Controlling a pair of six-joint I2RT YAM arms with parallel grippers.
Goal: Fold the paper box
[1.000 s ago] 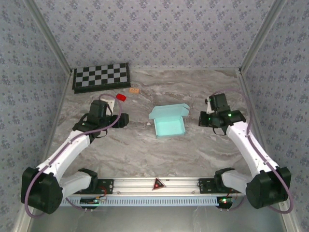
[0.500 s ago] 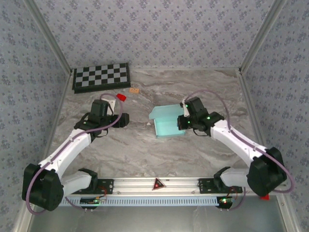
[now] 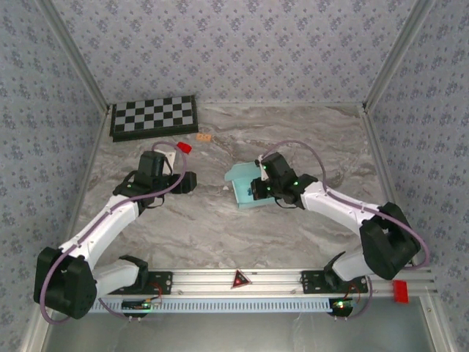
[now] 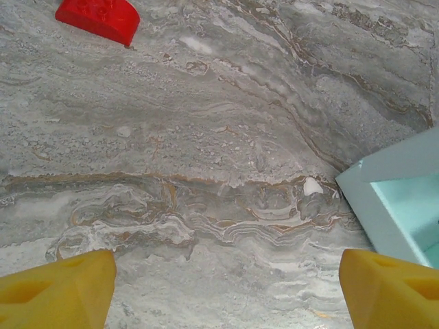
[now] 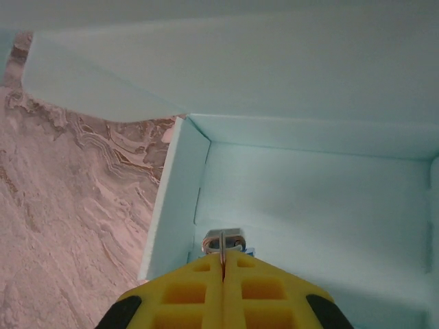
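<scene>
Because the bench [image 3: 220, 227] is hard and smooth, the paper box [image 3: 240, 176] standing at its centre will probably slide under any sideways push. The box is thin pale cyan card, so judge it light, easily creased and weak against a point load. Its tray walls stand upright and its lid panel leans back on the far side, not yet folded down. Take hold along a panel edge or close to a crease line, not in mid-panel, where the card would likely buckle. Brace the tray before hinging the lid.

The right arm reaches in from the right, elbow low, forearm angled toward the centre. The right gripper [image 3: 256, 189] is over the tray, tips pointing down into it. In the right wrist view the right gripper [image 5: 223, 257] sits just inside the near left corner of the box [image 5: 309, 185], jaws pressed together on a small thin metal item. Whether the tips touch the floor of the tray cannot be told.

The left arm is folded well apart to the left. The left gripper [image 3: 189, 182] points toward the box, jaws spread wide and empty over bare bench, with the small red block [image 3: 184, 147] beyond it
</scene>
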